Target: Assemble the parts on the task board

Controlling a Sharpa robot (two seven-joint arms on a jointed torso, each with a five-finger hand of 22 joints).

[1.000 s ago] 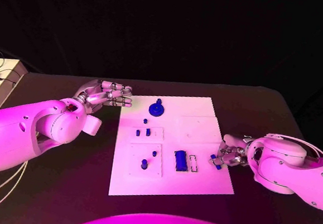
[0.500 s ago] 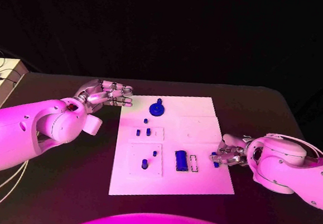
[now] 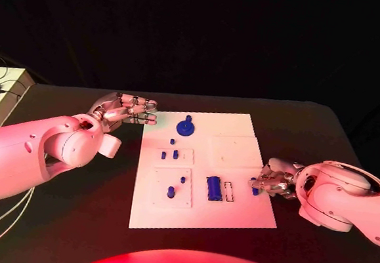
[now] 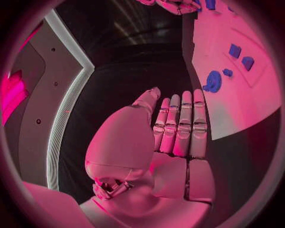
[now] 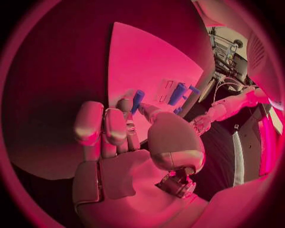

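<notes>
White rectangular task board (image 3: 241,208) flat mid-table on black tabletop (image 3: 323,134). Small blue peg-like part (image 5: 137,100) pinched betw. thumb and fingertip of right hand (image 3: 274,180) at board's right edge, just beside narrow empty slot (image 3: 228,191). Left hand (image 3: 126,109) off board's far-left corner, fingers straight and together, holding nothing. Risks, as judged: thin pinch, so peg could tilt or slip on way down and jam. Nearby: flat-lying blue cylinder (image 3: 212,188) touching-close to slot, could get knocked; round blue disc (image 3: 185,128) at far end.
</notes>
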